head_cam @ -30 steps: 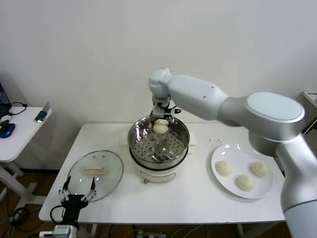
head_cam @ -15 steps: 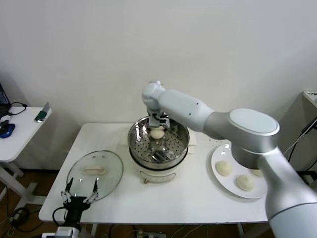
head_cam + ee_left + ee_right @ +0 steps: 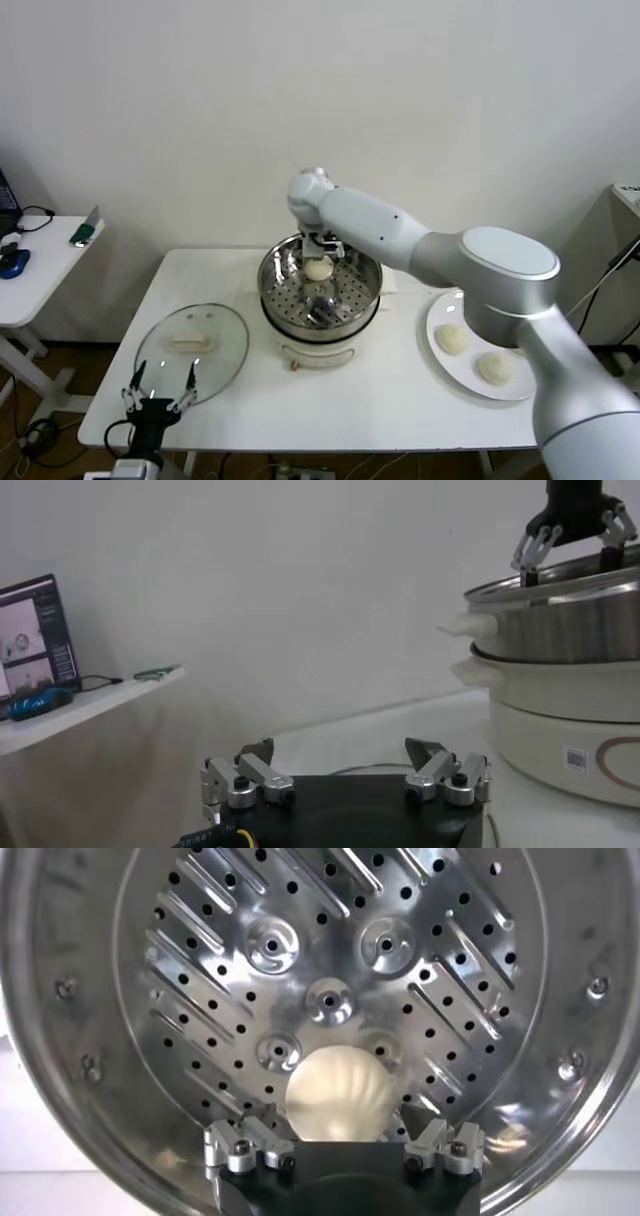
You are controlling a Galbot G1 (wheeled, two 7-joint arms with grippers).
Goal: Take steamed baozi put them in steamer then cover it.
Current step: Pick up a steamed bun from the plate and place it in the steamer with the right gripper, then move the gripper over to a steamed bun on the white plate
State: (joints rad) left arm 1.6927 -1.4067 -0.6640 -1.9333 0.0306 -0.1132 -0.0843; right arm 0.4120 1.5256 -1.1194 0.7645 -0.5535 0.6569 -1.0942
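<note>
I see a cream-white baozi (image 3: 340, 1094) on the steamer's (image 3: 275, 300) shiny steel floor, dotted with round holes in slanted rows. The counter (image 3: 390, 395) and plate (image 3: 440, 365) are white; the cover (image 3: 225, 360) is clear glass, its handle seemingly cream.

A white rectangular table (image 3: 390, 400) stands against the pale wall and carries everything here. At its middle sits the white electric pot base (image 3: 318, 350) bearing the shiny steel steamer (image 3: 285, 300). Toward the front left corner the clear glass cover (image 3: 192, 346) lies flat on the tabletop, cream handle up. On the right side rests a flat white plate (image 3: 440, 312). To the left, apart from this table, stands a smaller white side table (image 3: 40, 270).
</note>
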